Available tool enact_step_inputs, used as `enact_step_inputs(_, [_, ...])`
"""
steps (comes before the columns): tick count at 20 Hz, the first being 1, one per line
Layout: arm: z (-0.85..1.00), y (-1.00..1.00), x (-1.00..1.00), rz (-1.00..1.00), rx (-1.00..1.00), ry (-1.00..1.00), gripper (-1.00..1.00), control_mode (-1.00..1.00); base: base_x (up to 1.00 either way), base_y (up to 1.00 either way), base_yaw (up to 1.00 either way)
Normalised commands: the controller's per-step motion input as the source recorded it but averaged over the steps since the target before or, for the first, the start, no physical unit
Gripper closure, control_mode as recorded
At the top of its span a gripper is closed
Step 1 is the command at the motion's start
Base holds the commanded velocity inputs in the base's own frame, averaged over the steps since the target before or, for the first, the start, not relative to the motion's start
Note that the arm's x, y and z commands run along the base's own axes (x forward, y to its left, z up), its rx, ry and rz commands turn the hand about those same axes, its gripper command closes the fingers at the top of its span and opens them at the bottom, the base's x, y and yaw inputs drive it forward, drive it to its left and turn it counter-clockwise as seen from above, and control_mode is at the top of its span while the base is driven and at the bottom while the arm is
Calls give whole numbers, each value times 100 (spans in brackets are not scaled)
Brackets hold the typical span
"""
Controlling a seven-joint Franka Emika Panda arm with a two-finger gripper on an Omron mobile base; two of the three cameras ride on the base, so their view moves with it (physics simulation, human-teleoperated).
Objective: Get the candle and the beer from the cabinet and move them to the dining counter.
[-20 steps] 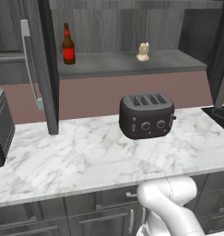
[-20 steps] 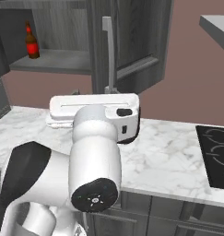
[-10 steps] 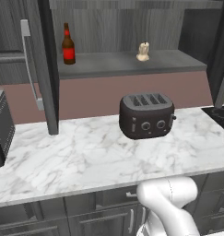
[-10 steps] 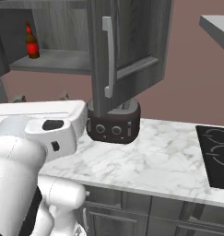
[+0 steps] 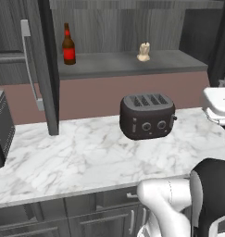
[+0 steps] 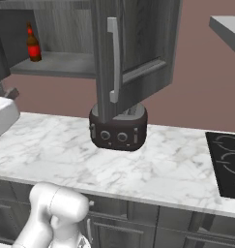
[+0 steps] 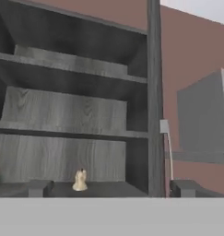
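The cabinet (image 5: 132,28) stands open above the marble tabletop (image 5: 86,162), both items on its lowest shelf; the beer (image 5: 68,45) stands upright toward the left end, the candle (image 5: 143,52) upright and well apart to its right, above the dark toaster (image 5: 147,116); neither has yet reached the dining counter. The hand view looks level into the shelves, the candle (image 7: 79,179) low and left of centre between the two finger tips (image 7: 39,188) rising at the bottom edge; the jaws are spread wide and hold nothing.

By its look the candle is light and stiff, though wax may mar or slip under a hard pinch; its wider lumpy base seems the surest place to take hold, low and square across. The bottle is likely heavier, smooth and breakable; a grip on the body at the red label, rather than the narrow neck, would probably hold it steadiest, and it could topple if nudged.

Against the pictures of a second earlier, the bottle, candle and toaster sit in the same places; the arm has swung, its white bulk gone from the middle of the right base view, where the toaster (image 6: 118,128) and the door handle (image 6: 114,59) are now unblocked; a white link now intrudes at the right edge of the left base view.
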Motion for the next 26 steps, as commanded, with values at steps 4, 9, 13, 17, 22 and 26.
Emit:
enact_step_inputs(4, [0, 3, 41, -41, 0, -10, -100, -100, 0, 0, 0])
enact_step_inputs(9, [0, 0, 45, -41, 2, -14, -100, -100, 0, 0, 0])
enact_step_inputs(13, [0, -16, 48, -32, 8, -6, -100, -100, 0, 0, 0])
enact_step_inputs(17, [0, -25, 42, -26, 8, -3, -100, -100, 0, 0, 0])
enact_step_inputs(22, [0, -9, 31, -21, 9, 0, -100, -100, 0, 0, 0])
enact_step_inputs(26, [4, 0, 7, -17, 7, 1, -100, -100, 0, 0, 0])
